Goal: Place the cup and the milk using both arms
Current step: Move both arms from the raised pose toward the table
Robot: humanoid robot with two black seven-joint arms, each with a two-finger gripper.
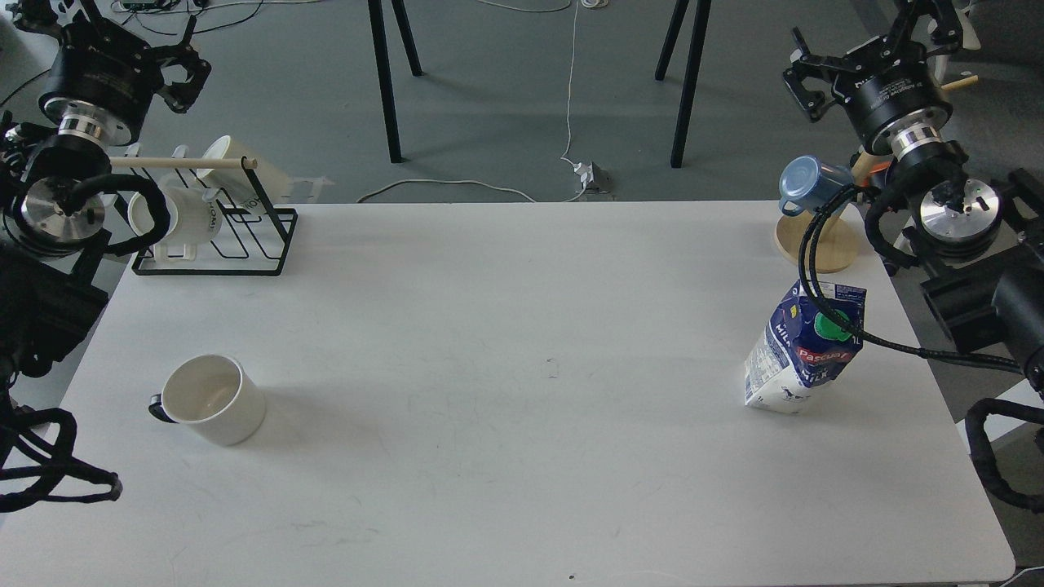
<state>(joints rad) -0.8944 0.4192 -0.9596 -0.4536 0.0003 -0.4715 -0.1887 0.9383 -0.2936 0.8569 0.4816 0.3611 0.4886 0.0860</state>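
Two task things sit untouched, well apart on the white table (pixel 506 342): cup (pixel 214 399) front-left, upright, small black handle pointing left; milk (pixel 803 346) far right, standing, green cap facing the camera, a black cable crossing in front of it. Both arms raised at the back corners, away from the tabletop. Left gripper (pixel 167 73) top-left above the mug rack (pixel 216 236); fingers dark, bunched, can't tell if spread or closed, holds nothing that shows. Right gripper (pixel 824 69) top-right, fingers spread open, nothing held. Judgement: step in hand is the start, reach not yet begun. Next move calls for left arm dropping to the cup, right arm to the milk, each with jaws wide; cup likely by rim or side wall, carton by its narrow body, watch the cable. Surface: plain matte white, faint scuffs, middle bare. Blue mug (pixel 807 186) hangs on a wooden stand (pixel 820 240) back right. Room: grey floor, black legs, white cord behind.
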